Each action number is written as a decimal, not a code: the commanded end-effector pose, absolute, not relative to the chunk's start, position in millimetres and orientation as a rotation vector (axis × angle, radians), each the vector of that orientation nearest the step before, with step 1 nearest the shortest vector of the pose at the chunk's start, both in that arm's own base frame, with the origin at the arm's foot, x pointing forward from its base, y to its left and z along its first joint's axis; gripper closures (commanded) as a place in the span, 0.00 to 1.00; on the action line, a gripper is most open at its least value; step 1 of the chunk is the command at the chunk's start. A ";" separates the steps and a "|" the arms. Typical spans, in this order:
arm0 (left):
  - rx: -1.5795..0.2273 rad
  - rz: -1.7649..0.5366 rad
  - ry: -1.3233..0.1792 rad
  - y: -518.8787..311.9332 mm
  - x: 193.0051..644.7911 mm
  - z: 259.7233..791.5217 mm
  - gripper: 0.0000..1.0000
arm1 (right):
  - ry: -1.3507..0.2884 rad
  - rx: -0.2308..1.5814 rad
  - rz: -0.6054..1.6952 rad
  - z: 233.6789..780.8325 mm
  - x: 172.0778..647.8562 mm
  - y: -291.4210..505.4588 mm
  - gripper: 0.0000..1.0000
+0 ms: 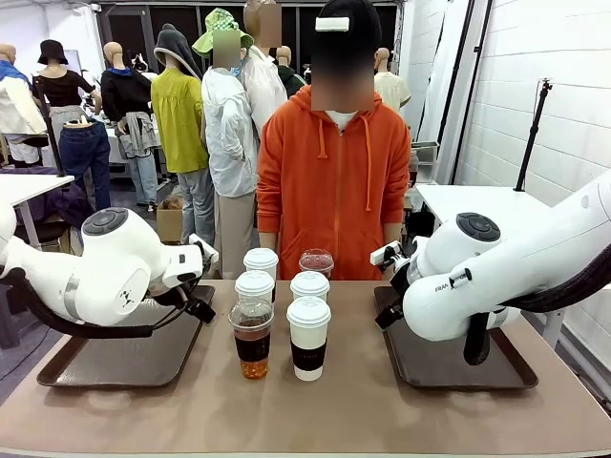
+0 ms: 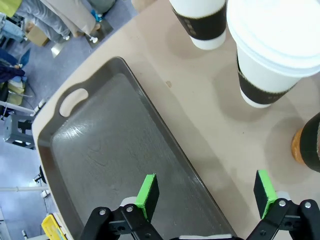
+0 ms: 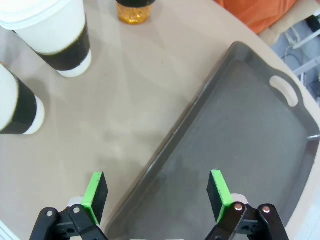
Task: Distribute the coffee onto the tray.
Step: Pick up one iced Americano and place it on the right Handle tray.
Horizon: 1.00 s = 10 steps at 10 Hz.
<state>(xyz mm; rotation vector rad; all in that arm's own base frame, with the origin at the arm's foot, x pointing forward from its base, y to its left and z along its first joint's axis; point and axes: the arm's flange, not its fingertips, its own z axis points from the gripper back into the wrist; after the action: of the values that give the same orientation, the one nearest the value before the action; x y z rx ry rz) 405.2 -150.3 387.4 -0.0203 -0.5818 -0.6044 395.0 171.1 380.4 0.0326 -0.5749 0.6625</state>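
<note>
Six cups (image 1: 308, 336) stand mid-bench between left tray (image 1: 105, 363) and right tray (image 1: 453, 367); both arms' jaws hang released, empty. Best take outer cups first, by the sleeve, kept upright.

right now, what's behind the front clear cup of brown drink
Behind the clear cup stand two in line: the nearer white cup, then the farther white cup. Their lids and upper parts show; their lower bodies are covered by the cups in front.

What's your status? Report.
Left end effector open, empty. Right end effector open, empty. Six cups on table between left tray and right tray, none loaded. Path unobstructed.
</note>
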 end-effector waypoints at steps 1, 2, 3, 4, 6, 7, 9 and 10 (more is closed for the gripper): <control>0.003 -0.602 -0.599 -152.6 398.1 421.6 0.00 | -0.551 0.089 0.679 412.6 388.4 166.7 0.00; 0.017 -0.601 -0.609 -153.8 395.3 440.0 0.00 | -0.552 0.097 0.693 431.7 384.5 164.2 0.00; 0.023 -0.607 -0.606 -153.8 392.3 453.1 0.00 | -0.565 0.087 0.701 449.8 378.5 162.8 0.00; 0.021 -0.618 -0.603 -154.3 389.8 463.2 0.00 | -0.584 0.093 0.715 467.8 373.5 159.5 0.00; 0.026 -0.629 -0.604 -156.6 379.2 487.9 0.00 | -0.612 0.098 0.750 497.2 361.5 157.0 0.00; 0.036 -0.626 -0.613 -158.3 374.2 498.9 0.00 | -0.620 0.100 0.765 505.2 357.8 156.8 0.00; 0.035 -0.630 -0.626 -159.4 366.6 512.3 0.00 | -0.622 0.106 0.781 512.1 353.6 157.9 0.00; 0.035 -0.627 -0.623 -159.3 366.4 512.6 0.00 | -0.616 0.116 0.782 510.9 355.2 157.0 0.00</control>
<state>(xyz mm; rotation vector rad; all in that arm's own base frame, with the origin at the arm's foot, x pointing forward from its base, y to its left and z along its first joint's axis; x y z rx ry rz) 367.4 -157.9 513.8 0.0178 -0.6326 -0.6438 351.2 160.9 516.0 0.0791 -0.6304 0.7539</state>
